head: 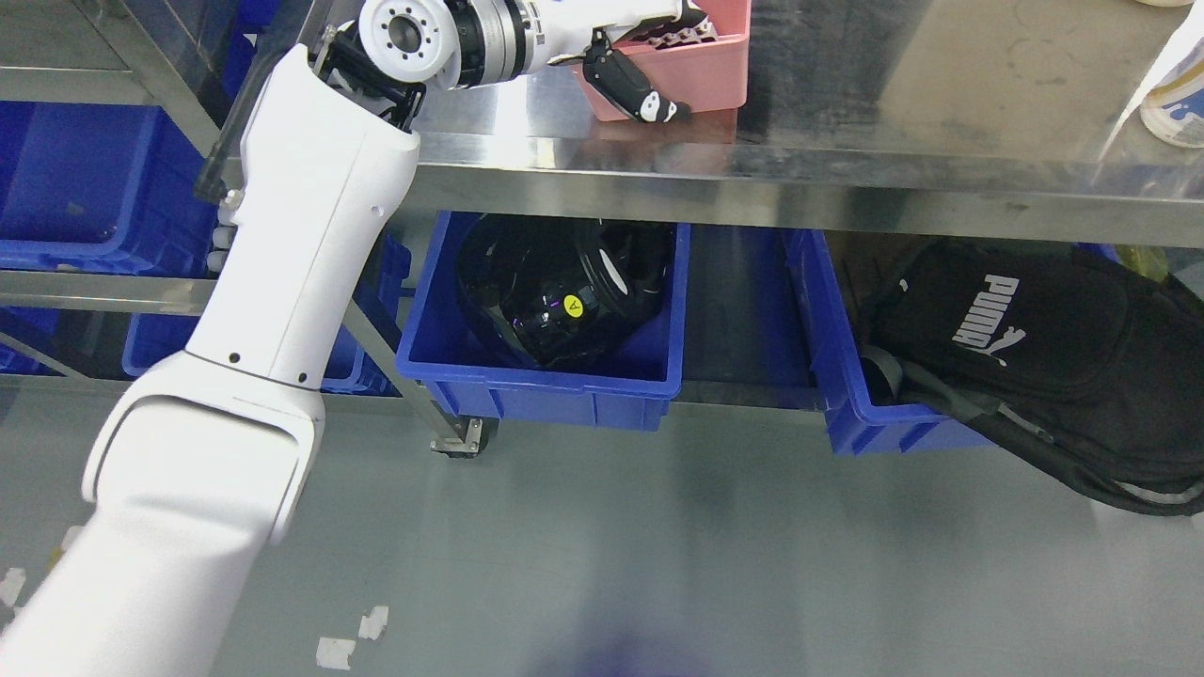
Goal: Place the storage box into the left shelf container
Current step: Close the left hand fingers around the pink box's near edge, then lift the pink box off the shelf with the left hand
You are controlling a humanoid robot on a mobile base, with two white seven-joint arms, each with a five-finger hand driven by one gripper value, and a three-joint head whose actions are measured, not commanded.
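Observation:
A pink storage box (691, 66) stands on the steel table top (847, 113) at the top of the head view. My left arm comes up from the lower left, and my left hand (649, 61) is at the box's left rim. Its dark fingers (632, 91) wrap the box's near left wall, and the upper fingers reach over the rim. The box rests on the table. Blue shelf containers (75, 188) sit on a rack at the far left. My right arm does not show.
Under the table a blue bin (541, 376) holds a black helmet-like object (564, 291). Another blue bin (847, 395) at right holds a black backpack (1044, 348). A white bottle (1176, 94) stands at the table's right edge. Grey floor lies below.

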